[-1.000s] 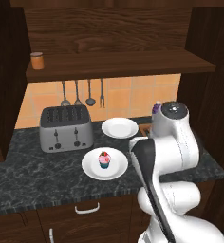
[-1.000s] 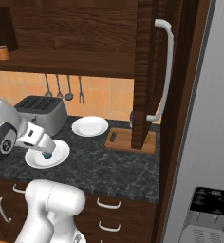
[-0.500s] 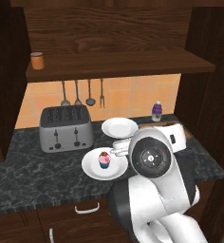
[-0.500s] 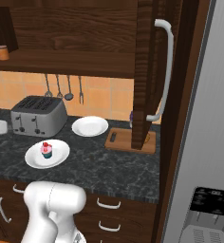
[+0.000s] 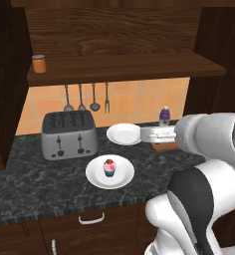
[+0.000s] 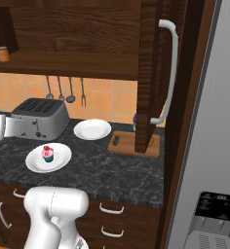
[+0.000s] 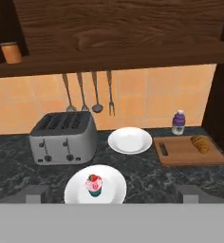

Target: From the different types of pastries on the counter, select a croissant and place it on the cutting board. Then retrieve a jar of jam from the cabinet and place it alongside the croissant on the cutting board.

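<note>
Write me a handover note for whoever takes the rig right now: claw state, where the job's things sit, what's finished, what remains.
Claw: open, holding nothing, raised over the counter and facing the back wall.
Croissant: already lying on the cutting board, at its right end. That step is done.
Jar of jam: on the cabinet shelf, far left, untouched.
Cupcake: on the near white plate; leave it.
A second plate, a toaster and a small bottle stand behind.
Left: reach up to the jar, grasp it, set it on the board beside the croissant.
</note>
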Robot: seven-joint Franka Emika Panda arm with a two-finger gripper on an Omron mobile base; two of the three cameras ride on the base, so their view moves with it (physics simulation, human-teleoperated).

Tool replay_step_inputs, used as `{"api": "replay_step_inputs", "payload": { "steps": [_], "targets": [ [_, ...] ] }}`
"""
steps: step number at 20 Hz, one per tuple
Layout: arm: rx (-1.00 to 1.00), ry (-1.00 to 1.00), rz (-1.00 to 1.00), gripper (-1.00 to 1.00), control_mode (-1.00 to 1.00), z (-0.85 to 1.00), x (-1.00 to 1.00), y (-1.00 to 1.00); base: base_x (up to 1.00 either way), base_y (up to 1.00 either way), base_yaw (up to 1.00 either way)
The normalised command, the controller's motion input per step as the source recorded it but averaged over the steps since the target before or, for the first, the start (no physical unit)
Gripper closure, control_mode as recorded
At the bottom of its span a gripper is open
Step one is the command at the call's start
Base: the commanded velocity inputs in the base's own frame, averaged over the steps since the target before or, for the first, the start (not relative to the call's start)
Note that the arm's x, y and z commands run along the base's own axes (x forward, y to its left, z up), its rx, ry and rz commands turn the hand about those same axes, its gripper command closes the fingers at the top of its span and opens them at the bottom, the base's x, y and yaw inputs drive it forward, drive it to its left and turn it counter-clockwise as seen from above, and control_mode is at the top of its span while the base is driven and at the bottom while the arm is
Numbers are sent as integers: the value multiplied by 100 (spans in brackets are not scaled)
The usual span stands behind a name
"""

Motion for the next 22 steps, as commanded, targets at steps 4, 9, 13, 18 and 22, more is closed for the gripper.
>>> {"api": "replay_step_inputs", "payload": {
  "steps": [4, 9, 13, 18, 22],
  "targets": [
    [1, -29, 38, -100, -100, 74, -51, 1, 0, 0, 0],
    [-5, -55, 39, -100, -100, 78, -38, 6, 0, 0, 0],
    [-7, -58, 37, -100, -100, 60, -37, 0, 0, 0, 0],
    [19, -1, 3, -100, -100, 0, 41, -20, 0, 0, 0],
    [16, 14, 0, -100, -100, 16, 95, -13, 0, 0, 0]
  ]
}}
